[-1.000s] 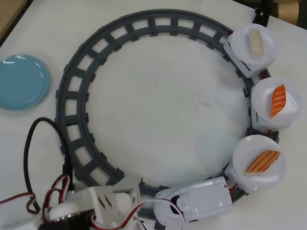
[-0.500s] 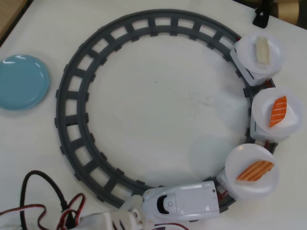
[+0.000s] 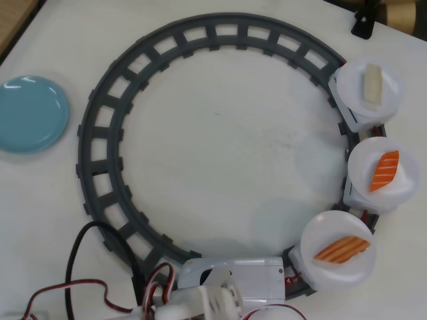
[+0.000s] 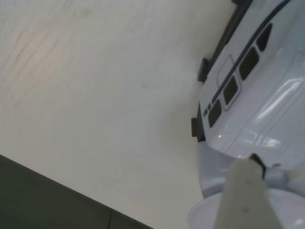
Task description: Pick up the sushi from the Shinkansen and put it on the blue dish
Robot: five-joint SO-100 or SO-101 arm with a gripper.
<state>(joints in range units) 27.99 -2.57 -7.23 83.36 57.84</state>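
Note:
The white Shinkansen (image 3: 241, 275) stands on the bottom of the round track and pulls three cars topped by white plates. The sushi (image 3: 341, 249), pale orange with faint stripes, lies on the first plate (image 3: 313, 263) right behind the engine. The blue dish (image 3: 30, 113) sits empty at the far left of the overhead view. My gripper (image 3: 212, 301) is at the bottom edge, by the train's nose. In the wrist view one white finger (image 4: 245, 193) shows close to the train's side (image 4: 257, 95) and a plate rim (image 4: 202, 215). The jaws are not clear.
A deeper orange-red piece (image 3: 385, 171) lies on the middle plate and a whitish-beige piece (image 3: 372, 83) on the last. The dark grey track (image 3: 107, 143) rings bare white table. Red, white and black cables (image 3: 80, 290) trail at bottom left. A dark edge (image 4: 47, 200) crosses the wrist view's bottom left.

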